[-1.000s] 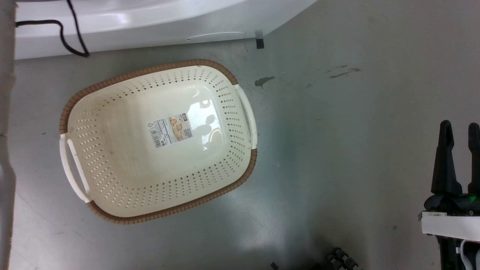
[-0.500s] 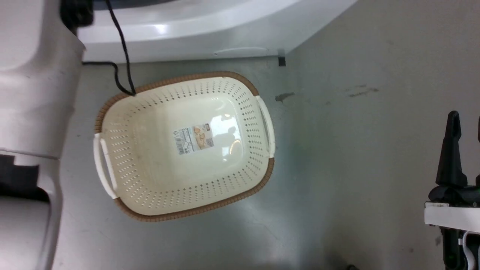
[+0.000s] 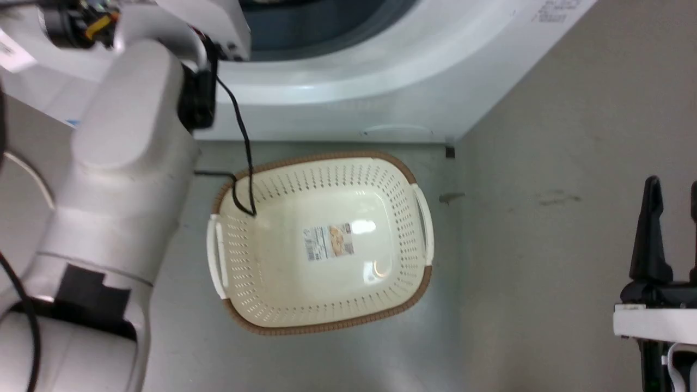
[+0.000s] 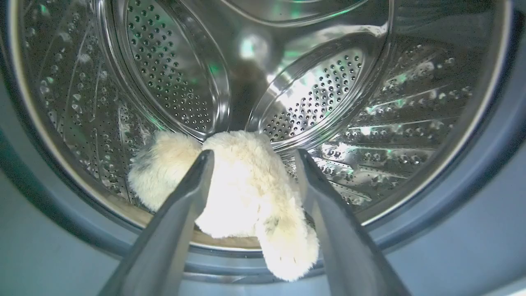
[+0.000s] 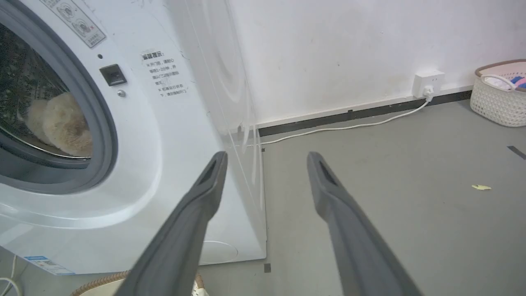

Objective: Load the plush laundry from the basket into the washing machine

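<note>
The plush toy [image 4: 242, 185] is inside the washing machine [image 5: 164, 164]
We see it at the drum's [image 4: 172, 74] front edge; our left gripper [image 4: 253, 153] at the opening and right gripper [image 5: 266, 156] beside the machine are spread wide, empty.

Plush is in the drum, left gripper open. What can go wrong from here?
1. One paw of the plush laundry overhangs the grey door seal; it may slide out or get pinched on closing.
2. The left gripper has its open fingers flanking the fur; pulling back might drag it out.
3. The black cable off the left arm dangles over the basket and might snag.
</note>
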Controlling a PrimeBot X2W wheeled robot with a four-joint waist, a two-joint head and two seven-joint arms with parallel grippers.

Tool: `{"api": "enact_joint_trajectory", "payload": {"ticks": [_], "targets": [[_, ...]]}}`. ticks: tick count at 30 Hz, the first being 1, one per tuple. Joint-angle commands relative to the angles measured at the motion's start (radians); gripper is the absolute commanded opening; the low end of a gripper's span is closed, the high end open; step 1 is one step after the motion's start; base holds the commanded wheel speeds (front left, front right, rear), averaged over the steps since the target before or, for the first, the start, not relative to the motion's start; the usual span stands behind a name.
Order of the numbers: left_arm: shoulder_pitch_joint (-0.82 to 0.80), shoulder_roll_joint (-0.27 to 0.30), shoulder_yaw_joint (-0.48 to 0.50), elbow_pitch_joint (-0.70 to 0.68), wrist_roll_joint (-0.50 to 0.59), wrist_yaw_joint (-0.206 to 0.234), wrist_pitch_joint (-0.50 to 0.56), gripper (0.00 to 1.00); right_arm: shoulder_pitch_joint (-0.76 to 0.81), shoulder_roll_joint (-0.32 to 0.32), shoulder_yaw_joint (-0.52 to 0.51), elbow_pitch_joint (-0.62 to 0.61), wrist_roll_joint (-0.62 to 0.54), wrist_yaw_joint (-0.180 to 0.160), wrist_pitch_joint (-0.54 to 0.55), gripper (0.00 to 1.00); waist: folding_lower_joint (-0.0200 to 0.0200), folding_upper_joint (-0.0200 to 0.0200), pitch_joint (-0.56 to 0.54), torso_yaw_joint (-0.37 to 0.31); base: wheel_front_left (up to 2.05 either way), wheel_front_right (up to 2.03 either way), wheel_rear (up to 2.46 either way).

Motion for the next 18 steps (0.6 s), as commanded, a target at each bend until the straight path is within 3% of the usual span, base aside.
{"api": "enact_joint_trajectory", "payload": {"ticks": [1, 11, 18], "targets": [[0.034, -0.008, -0.008, 0.007, -0.005, -0.007, -0.007, 1.00, 0.014, -0.002, 0.001, 0.007, -0.009, 0.001, -0.003, 1.00, 0.0001, 0.0000, -0.059, 0.036, 0.00, 0.00, 0.00], [0.198, -0.042, -0.047, 0.025, -0.025, -0.047, -0.016, 1.00, 0.050, -0.002, 0.007, 0.030, -0.029, 0.001, 0.022, 1.00, 0.0001, 0.0000, -0.230, 0.080, 0.00, 0.00, 0.00], [0.356, -0.021, -0.044, -0.033, -0.040, -0.052, -0.026, 1.00, 0.113, -0.002, 0.018, 0.056, -0.040, 0.001, 0.040, 1.00, 0.0001, 0.0000, -0.373, 0.106, 0.00, 0.00, 0.00]]}}
